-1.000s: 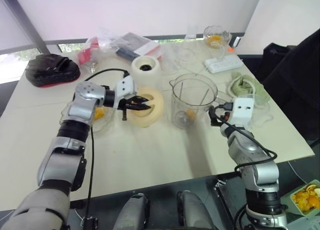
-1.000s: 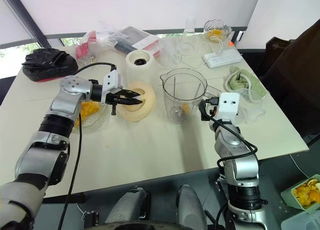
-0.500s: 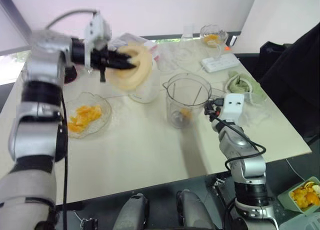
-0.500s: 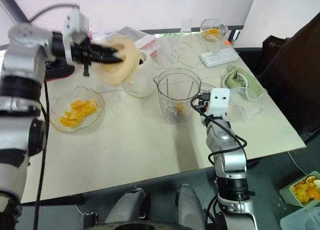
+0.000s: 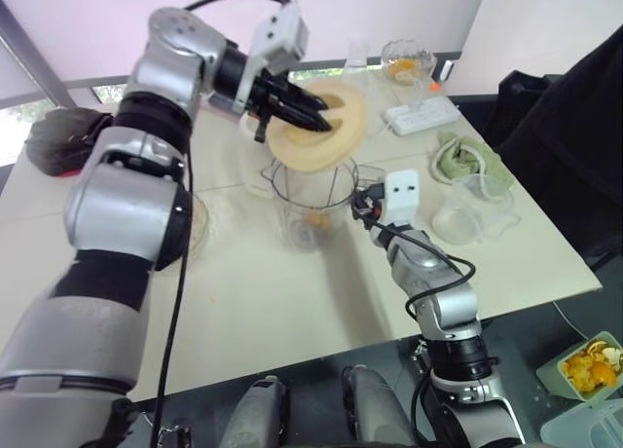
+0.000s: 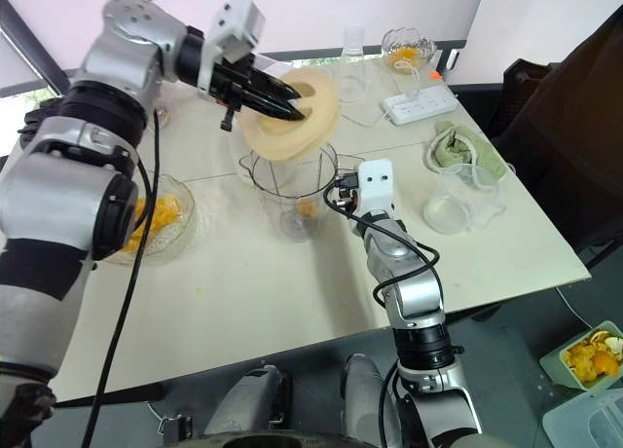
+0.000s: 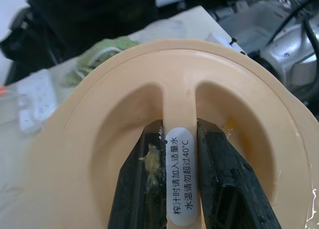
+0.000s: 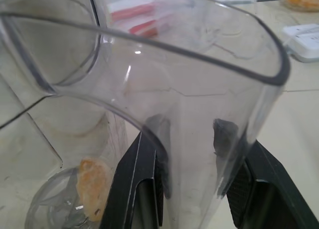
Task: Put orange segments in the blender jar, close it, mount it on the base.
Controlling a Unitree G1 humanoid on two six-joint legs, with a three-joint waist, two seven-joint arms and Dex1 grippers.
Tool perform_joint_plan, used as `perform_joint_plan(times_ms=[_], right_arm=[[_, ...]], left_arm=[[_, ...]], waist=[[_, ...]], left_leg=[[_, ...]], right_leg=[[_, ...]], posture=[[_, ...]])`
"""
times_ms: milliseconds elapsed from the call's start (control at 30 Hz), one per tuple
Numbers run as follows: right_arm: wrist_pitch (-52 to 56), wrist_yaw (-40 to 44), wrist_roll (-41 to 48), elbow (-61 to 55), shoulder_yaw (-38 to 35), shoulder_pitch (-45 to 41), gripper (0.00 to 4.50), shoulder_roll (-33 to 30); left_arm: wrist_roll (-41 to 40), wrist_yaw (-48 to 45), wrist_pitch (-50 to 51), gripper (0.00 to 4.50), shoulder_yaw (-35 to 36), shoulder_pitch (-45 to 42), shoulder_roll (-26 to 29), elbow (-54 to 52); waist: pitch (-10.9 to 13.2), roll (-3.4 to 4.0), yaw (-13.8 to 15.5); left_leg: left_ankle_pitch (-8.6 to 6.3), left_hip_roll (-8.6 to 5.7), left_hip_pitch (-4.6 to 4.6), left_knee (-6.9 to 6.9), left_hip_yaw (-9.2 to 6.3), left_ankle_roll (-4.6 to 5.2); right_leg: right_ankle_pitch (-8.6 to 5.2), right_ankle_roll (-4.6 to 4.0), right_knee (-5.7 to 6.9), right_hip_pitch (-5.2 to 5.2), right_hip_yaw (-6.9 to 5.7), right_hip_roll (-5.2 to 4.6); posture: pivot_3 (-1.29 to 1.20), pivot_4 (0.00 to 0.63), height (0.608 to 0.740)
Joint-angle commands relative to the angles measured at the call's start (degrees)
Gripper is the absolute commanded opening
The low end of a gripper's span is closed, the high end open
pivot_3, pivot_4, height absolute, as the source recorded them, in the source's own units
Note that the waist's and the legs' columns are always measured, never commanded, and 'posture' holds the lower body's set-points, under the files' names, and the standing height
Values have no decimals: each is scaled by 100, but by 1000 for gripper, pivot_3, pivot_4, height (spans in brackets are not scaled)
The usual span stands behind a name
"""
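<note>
The blender jar [image 5: 311, 203] stands upright on the bench [image 5: 292, 302], mouth open, its long axis vertical, with a piece or so of orange [image 5: 314, 219] lying at the bottom. It sits straight below your left jaws, a touch nearer to you than they are.

Your left jaws are closed on the cream lid [image 5: 326, 129]. The two black fingers [image 7: 134, 189] pinch the labelled centre bar of its handle from either side. The lid hangs just above the jar's rim, apart from it and tilted rather than level, so I judge the coming move calls for flattening it and lowering it squarely onto the mouth.

Your right jaws are closed on the jar's handle, on the side facing your right arm. They look to be steadying it. That arm is the nearer one to the jar, but the left arm carries the lid.

The white base [image 5: 255, 180] stands just past the jar, towards the left arm's side. A glass bowl [image 6: 161, 214] of orange segments sits well out from the left jaws, on the left arm's side. An empty clear pitcher [image 5: 467, 205] sits outboard of the right jaws. A smaller bowl [image 5: 404, 63] holding orange sits far beyond both.
</note>
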Motion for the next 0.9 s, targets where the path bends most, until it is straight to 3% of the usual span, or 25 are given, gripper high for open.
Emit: perform_joint_plan(times_ms=[33,633,900], right_arm=[[99,223,-63,-375,107,-136,1001,-134],[269,435,-167,-414,77,-158,1001,-212],[248,456,-218,-392,52,-87,1001,-220]], left_arm=[[12,-21,-208,249,-271,-191,-56,14],[-717,-21,-490,249,-1988,410,225,-376],[-1833,-21,33,249,-2986,582,740,-1234]], waist=[[0,0,0],[-2,1,9],[-3,3,4]], left_leg=[[0,0,0,0,0,0],[-13,0,0,5,0,23],[-14,0,2,6,0,25]], right_leg=[[0,0,0,-1,0,0],[0,0,2,0,1,0],[0,0,3,0,3,0]], posture=[[0,150,740],[0,150,740],[0,150,740]])
